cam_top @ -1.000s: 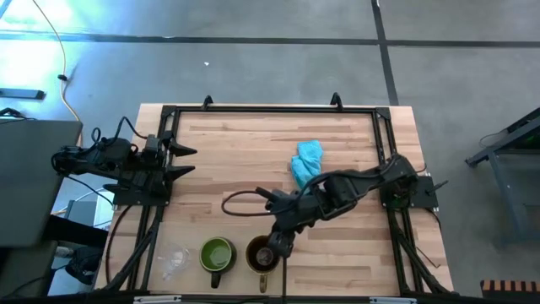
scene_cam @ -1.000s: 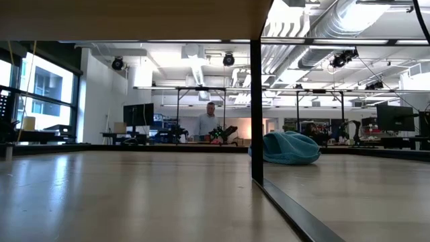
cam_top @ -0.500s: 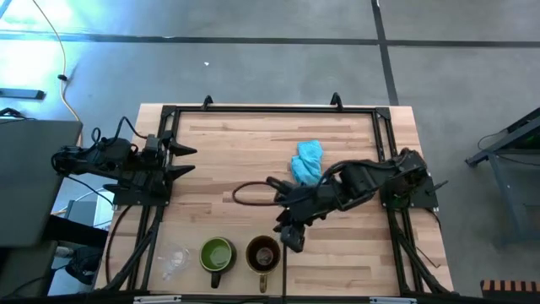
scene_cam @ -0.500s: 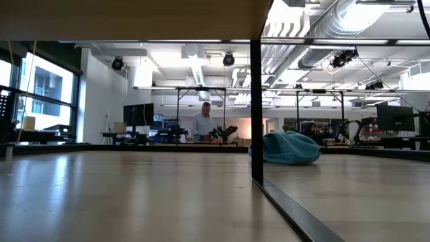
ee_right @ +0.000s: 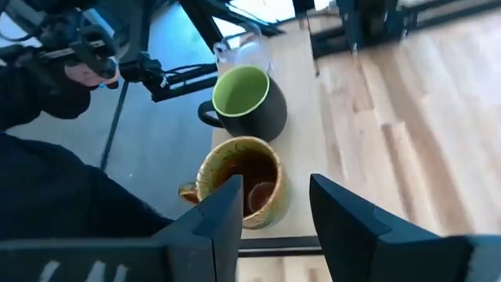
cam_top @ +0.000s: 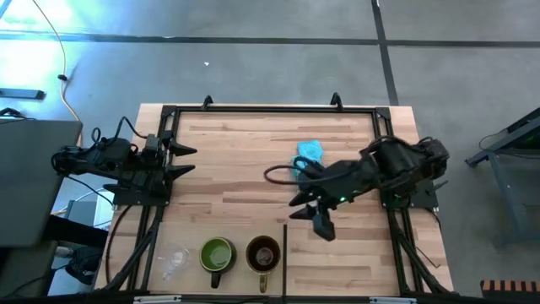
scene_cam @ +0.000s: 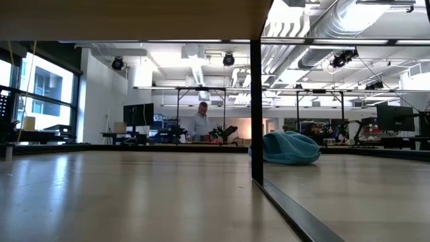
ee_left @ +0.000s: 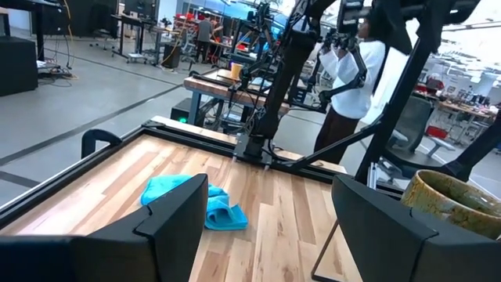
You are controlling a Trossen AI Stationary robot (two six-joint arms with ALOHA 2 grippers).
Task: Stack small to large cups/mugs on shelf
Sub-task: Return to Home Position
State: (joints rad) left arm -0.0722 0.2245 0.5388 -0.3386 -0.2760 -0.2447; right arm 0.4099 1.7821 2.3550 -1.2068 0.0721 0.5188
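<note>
1. Along the near edge of the shelf (cam_top: 236, 135), three vessels stand upright in a row: the clear cup (cam_top: 175, 260) at the left end, the green mug (cam_top: 216, 253) beside it, then the brown mug (cam_top: 263, 253)
2. Each mug's handle points towards the near edge, and a thin dark post (cam_top: 285, 253) runs just right of the brown mug
3. Above the boards to the right of centre, the right hand (cam_top: 314, 216) hangs well apart from the mugs; its two fingers (ee_right: 219, 215) are spread with a clear gap and nothing between them
4. Its wrist view looks down past those fingers at the brown mug, with the green mug and the clear cup beyond
5. At the left side of the desk, the left hand (cam_top: 187, 161) waits with its fingers wide apart and empty
6. Toward the far right of the shelf, a light-blue cloth (cam_top: 310, 152) lies crumpled, partly covered by the right arm
7. Beyond the desk, a person in a white top (ee_left: 356, 70) stands in the room
</note>
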